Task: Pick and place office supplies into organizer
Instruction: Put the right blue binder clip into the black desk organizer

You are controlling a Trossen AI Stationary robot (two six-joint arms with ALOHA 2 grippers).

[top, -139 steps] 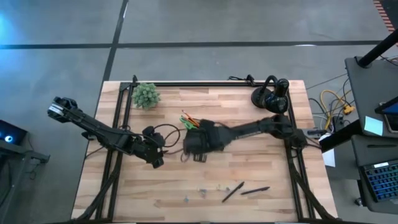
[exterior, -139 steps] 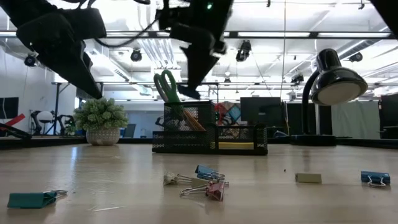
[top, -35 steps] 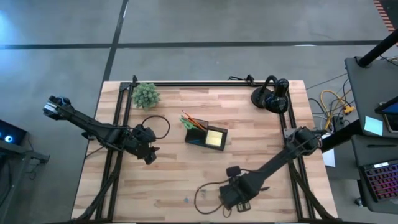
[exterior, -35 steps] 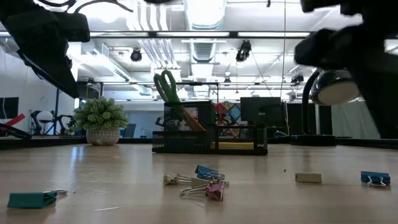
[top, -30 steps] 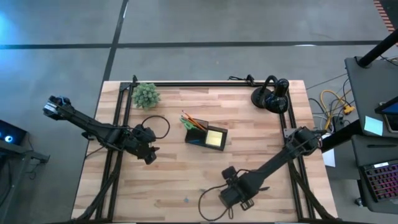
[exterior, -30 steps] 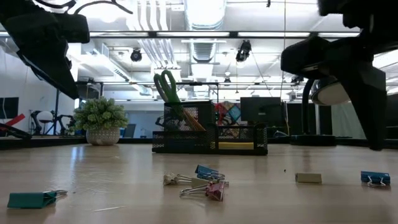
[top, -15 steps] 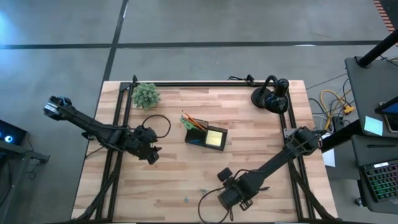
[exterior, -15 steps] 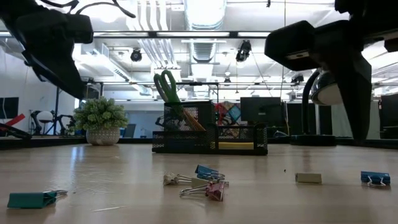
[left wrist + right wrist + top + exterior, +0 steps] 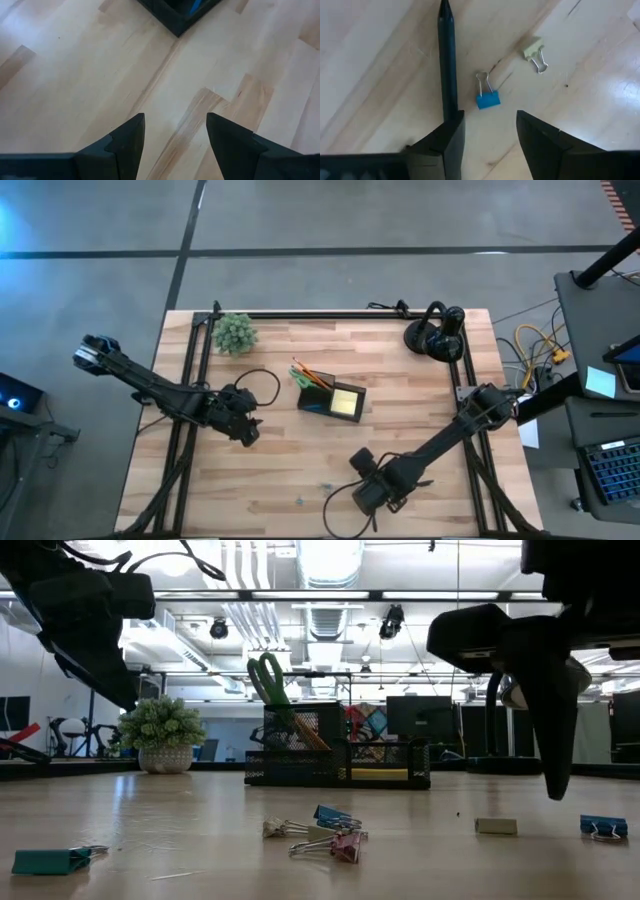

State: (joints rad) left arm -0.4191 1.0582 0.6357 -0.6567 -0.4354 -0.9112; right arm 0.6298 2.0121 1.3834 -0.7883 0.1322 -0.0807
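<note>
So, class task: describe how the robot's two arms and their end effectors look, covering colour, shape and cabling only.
Both arms are dark, near-black, slim jointed links. A thin black cable loops beside the left end effector and another curls by the right end effector. Seen from the wrist cameras, each end effector has two matte black, wedge-shaped fingers with angular, tapering tips. No markings are visible on them.

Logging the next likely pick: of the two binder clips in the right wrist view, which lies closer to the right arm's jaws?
The blue binder clip, just beyond the open right gripper and beside the black pen. The pale yellowish clip lies farther off.
</note>
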